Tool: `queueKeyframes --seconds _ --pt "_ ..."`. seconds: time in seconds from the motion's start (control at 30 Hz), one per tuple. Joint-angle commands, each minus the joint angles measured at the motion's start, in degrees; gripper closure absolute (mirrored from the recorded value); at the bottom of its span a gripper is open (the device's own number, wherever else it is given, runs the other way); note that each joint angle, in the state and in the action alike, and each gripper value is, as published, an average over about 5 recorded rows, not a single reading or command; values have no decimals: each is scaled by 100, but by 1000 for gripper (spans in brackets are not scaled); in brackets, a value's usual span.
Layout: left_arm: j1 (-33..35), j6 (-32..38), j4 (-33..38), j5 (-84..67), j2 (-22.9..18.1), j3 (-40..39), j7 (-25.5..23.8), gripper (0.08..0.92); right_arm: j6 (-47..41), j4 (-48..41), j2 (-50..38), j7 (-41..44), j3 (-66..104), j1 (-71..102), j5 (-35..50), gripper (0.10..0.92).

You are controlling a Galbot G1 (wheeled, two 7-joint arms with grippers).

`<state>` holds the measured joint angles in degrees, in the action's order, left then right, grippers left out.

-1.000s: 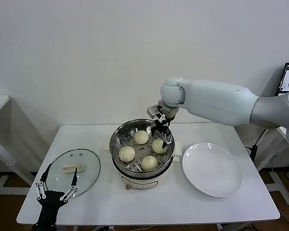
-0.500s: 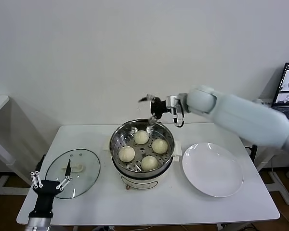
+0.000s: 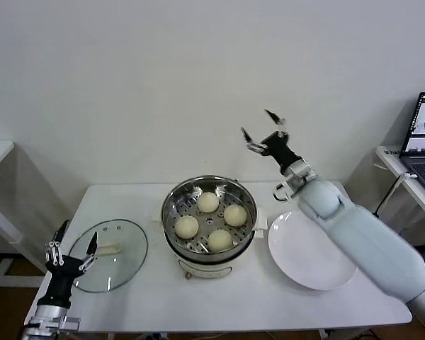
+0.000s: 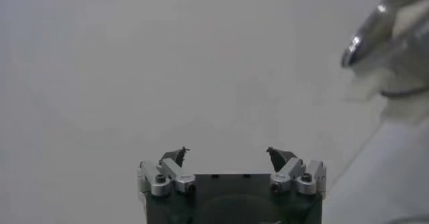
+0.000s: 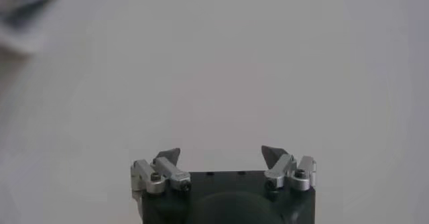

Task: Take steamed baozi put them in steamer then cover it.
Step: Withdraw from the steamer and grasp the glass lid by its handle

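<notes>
From the head view, you have the steamer (image 3: 209,221) standing at the middle of the bench (image 3: 219,301), uncovered. Four steamed baozi (image 3: 208,202) sit inside it on the perforated tray, spread in a ring and apart from one another. The glass lid (image 3: 108,254) lies flat near the bench's left edge, well apart from the steamer. A white plate (image 3: 313,249) sits just beside the steamer, toward the right edge. Your right gripper (image 3: 262,129) is raised in the air above the bench's rear edge, higher than the steamer and off to its right; its fingers are spread wide and hold nothing. Your left gripper (image 3: 71,245) is at the front left corner, at the lid's near rim, fingers parted and empty.

In the left wrist view, your left gripper (image 4: 228,155) shows both fingertips set well apart with nothing between them; the steamer's shiny rim (image 4: 382,27) appears beyond it.

In the right wrist view, your right gripper (image 5: 221,154) faces a blank wall, fingertips wide apart and empty.
</notes>
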<state>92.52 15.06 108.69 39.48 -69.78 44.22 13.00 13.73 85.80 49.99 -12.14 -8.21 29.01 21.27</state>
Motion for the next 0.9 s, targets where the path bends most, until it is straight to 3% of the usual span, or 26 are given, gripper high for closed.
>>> queueKeyframes --seconds 0.03,0.9 --pt "-167 -70 -1034 1877 181 216 -111 177 496 338 716 -650 3282 3551 -350 203" --pt "-908 71 -2212 2230 92 -498 342 177 537 361 1490 -382 3260 4080 -890 203"
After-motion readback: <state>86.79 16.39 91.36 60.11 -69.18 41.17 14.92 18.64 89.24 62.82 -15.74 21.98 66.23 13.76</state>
